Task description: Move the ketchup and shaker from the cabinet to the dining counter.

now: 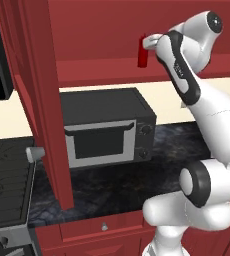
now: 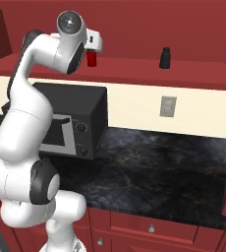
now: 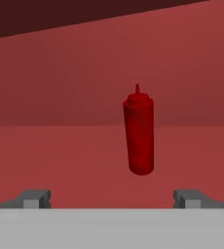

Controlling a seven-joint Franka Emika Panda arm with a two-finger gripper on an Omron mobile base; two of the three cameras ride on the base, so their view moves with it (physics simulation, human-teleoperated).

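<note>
Standing upright on the cabinet [image 2: 134, 69] shelf: one ketchup [image 3: 139, 133], one shaker [image 2: 165, 58], pincer [image 3: 113, 199] spread apart, empty.

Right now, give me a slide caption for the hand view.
Open gripper lined up with the upright ketchup on the cabinet shelf, not yet touching it.

Light is even and soft in every view, with no glare. The cabinet [image 3: 60, 97] interior is dim, darkening toward its top. The ketchup [image 3: 139, 133] has slightly blurred edges and a faint sheen. The black worktop [image 2: 154, 162] shows dull, mottled reflections.
</note>
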